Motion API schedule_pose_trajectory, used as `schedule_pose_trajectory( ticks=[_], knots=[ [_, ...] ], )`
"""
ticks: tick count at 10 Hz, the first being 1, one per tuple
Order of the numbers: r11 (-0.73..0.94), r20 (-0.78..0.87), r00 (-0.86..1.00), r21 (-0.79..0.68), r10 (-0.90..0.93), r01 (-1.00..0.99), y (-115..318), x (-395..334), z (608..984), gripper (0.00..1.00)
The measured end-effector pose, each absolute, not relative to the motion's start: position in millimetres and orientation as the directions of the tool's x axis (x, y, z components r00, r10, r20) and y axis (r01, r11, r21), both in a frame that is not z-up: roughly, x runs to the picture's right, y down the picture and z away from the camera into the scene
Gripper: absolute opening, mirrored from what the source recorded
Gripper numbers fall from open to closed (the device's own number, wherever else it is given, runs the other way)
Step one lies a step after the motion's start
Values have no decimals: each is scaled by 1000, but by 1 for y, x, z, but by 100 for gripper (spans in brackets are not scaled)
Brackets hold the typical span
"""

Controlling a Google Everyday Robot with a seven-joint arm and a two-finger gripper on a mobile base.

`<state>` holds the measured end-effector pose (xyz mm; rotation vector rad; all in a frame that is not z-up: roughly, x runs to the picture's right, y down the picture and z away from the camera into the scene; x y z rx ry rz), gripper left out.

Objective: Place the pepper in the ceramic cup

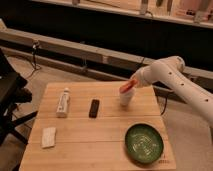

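Red-orange pepper [127, 87] directly above white cup [125, 98], long axis tilted, tip down toward rim. Gripper [133, 81] just above cup, open at pepper's upper end.

Lab-like room: gripper [131, 82] above wooden table [100, 132].

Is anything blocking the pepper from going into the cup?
Nothing visible. The pepper sits at the gripper, directly above the white cup near the table's far right edge, with no object between them.

table [75, 132]: pale slatted wood (matt) | bowl [144, 143]: glossy green | end effector [134, 81] above ceramic cup [126, 97]: smooth white
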<state>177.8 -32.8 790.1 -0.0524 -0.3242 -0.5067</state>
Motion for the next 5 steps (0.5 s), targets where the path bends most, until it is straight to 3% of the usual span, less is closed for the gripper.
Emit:
schedule_pose_trajectory(
  ticks=[5],
  knots=[
    [874,312,826,28,-469,485,-28,179,794,21]
  ],
)
